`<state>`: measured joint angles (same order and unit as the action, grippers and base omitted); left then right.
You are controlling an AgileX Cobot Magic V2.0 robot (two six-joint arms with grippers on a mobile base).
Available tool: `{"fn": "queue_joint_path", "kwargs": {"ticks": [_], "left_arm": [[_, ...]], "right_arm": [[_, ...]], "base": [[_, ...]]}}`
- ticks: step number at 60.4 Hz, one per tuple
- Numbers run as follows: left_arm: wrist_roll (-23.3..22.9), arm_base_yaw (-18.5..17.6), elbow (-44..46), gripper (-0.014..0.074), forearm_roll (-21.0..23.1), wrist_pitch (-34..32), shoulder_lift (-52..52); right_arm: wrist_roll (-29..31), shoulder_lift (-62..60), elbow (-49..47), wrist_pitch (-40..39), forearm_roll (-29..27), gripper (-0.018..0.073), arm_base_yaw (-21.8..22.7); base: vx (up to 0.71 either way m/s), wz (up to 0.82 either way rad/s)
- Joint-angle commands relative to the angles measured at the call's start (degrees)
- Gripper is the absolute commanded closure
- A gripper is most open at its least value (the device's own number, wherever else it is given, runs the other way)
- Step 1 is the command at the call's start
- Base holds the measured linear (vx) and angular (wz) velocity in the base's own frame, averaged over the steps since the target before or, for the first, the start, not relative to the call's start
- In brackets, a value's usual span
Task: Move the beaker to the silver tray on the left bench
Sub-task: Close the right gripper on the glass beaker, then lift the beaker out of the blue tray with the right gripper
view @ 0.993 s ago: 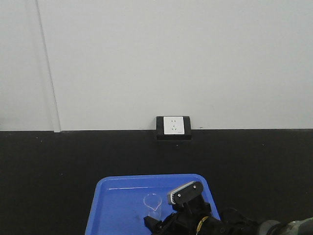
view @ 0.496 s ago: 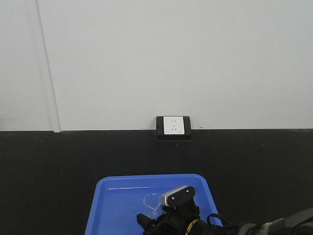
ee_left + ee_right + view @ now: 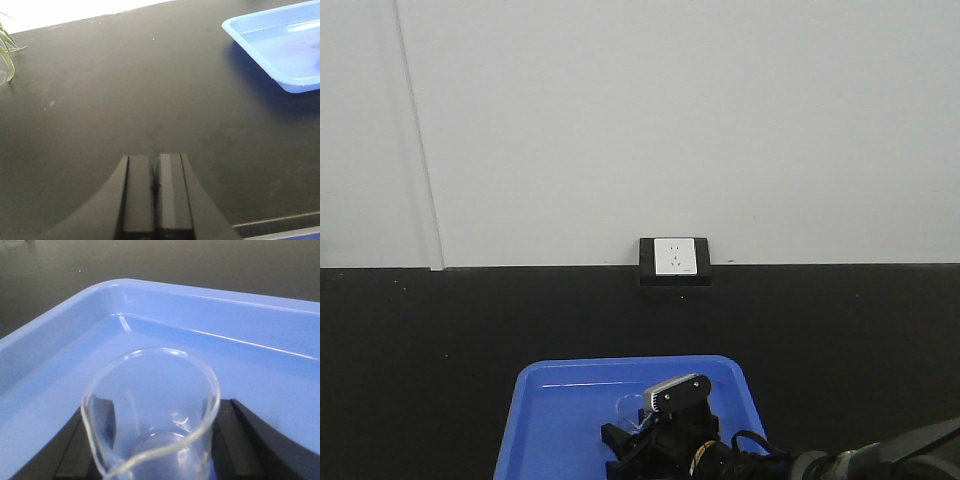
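Right pincer [image 3: 632, 432] low in the blue tray [image 3: 535, 400], front view, straddling the beaker [image 3: 625, 408]. Left wrist: left pincer [image 3: 155, 182] closed, empty, over black tabletop [image 3: 100, 100]. Right wrist: fingers [image 3: 245, 437] flanking the beaker [image 3: 150, 390], grip impossible to confirm; likely slip or tip against the tray wall if lifted loose.

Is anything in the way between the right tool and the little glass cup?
No, nothing visible. The small clear glass beaker stands in the blue plastic tray, between the black fingers of the right tool.
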<state>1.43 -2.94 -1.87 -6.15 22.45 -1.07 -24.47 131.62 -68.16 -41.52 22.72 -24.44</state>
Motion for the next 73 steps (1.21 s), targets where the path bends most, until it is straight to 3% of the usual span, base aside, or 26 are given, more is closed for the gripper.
{"fn": "queue_joint_path", "kwargs": {"ticks": [1, 9, 29, 42, 61, 73], "left_arm": [[-0.1, -0.4, -1.1, 0.0595, 0.0, -4.7, -0.4], [-0.1, -0.4, -1.1, 0.0595, 0.0, -4.7, -0.4], [-0.1, -0.4, -1.1, 0.0595, 0.0, -4.7, -0.4], [-0.1, -0.4, -1.1, 0.0595, 0.0, -4.7, -0.4], [-0.1, -0.4, -1.1, 0.0595, 0.0, -4.7, -0.4], [-0.1, -0.4, -1.1, 0.0595, 0.0, -4.7, -0.4]], "right_arm": [[-0.7, -4.4, -1.5, -3.3, -0.3, 0.0573, 0.0], [-2.4, -9.2, -0.2, 2.0, -0.5, 0.0575, 0.1], [-2.3, -33.5, 8.7, 27.3, -0.4, 0.0573, 3.5], [0.5, -54.9, 23.8, 29.6, 1.1, 0.0573, 6.1], [0.8, -86.3, 45.3, 33.6, 1.1, 0.0573, 6.3], [0.8, -100.8, 51.0, 40.5, 1.1, 0.0573, 6.3]], "base": [[0.00, 0.00], [0.00, 0.00], [0.00, 0.00], [0.00, 0.00], [0.00, 0.00], [0.00, 0.00]]}}
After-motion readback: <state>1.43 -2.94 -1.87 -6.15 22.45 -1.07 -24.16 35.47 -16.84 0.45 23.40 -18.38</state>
